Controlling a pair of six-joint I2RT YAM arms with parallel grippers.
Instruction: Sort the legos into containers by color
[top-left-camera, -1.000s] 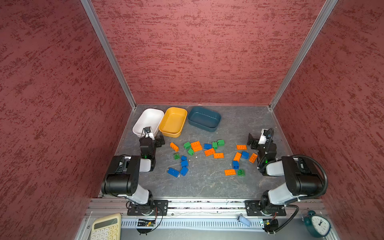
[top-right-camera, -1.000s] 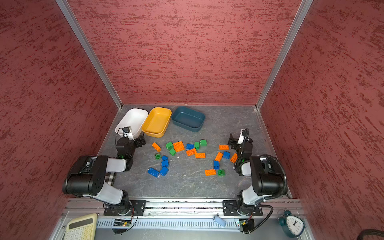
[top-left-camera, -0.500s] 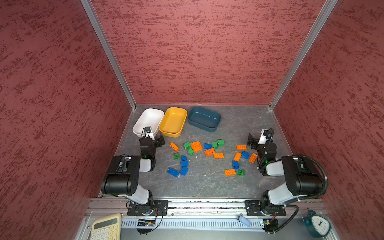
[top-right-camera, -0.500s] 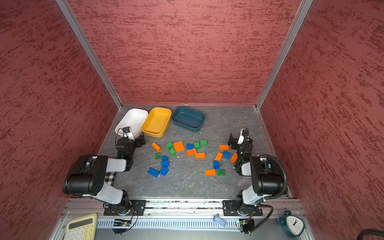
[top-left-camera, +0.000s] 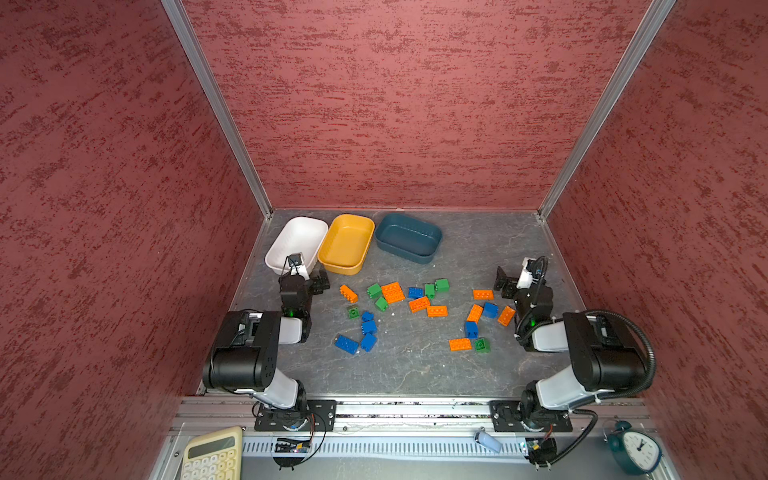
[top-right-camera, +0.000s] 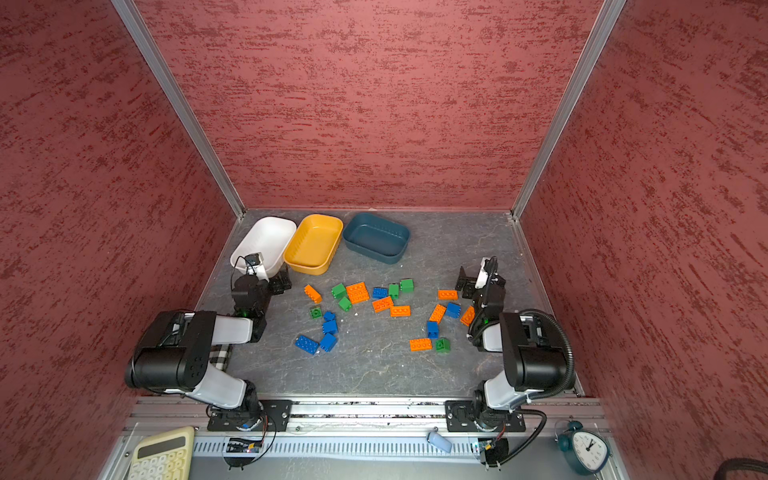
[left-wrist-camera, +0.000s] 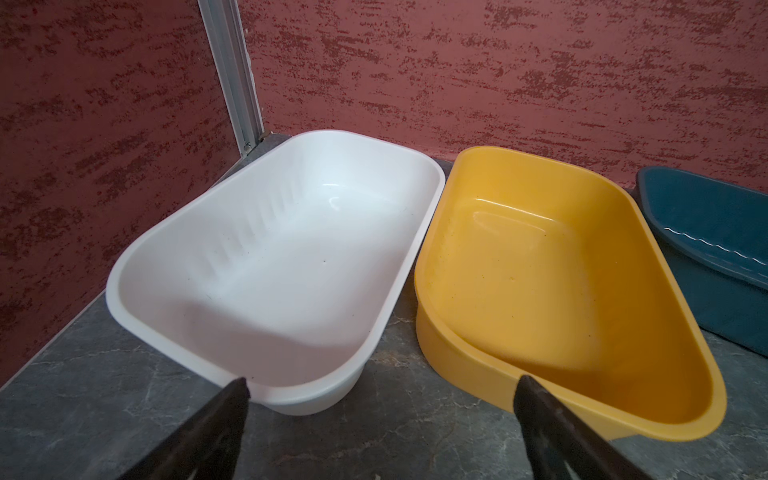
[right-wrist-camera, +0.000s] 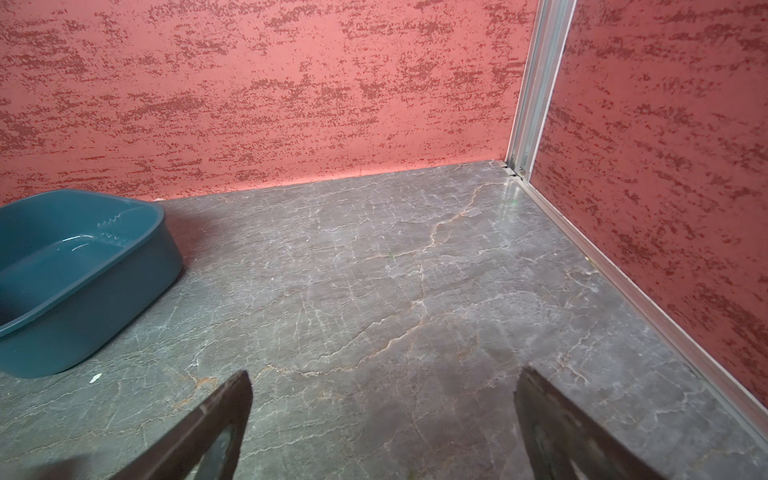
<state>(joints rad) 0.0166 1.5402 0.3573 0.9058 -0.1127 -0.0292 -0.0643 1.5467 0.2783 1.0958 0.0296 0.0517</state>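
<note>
Orange, green and blue legos (top-left-camera: 392, 291) lie scattered across the middle of the grey, stone-patterned bench (top-left-camera: 415, 374), all of them outside the containers. Three tubs stand in a row along the back wall in both top views. The white tub (top-left-camera: 299, 239) sits by the left corner, the yellow tub (top-left-camera: 347, 243) is just beside it, and the teal tub (top-left-camera: 407, 237) is slightly apart to the right. The left claw (left-wrist-camera: 382, 384) sits low just in front of the white and yellow tubs, its jaws spread wide and gripping nothing. The right claw (right-wrist-camera: 384, 376) is at the bench's right side, near an orange brick (top-left-camera: 483, 294). Its jaws are equally wide and empty, pointing at bare bench.
</note>
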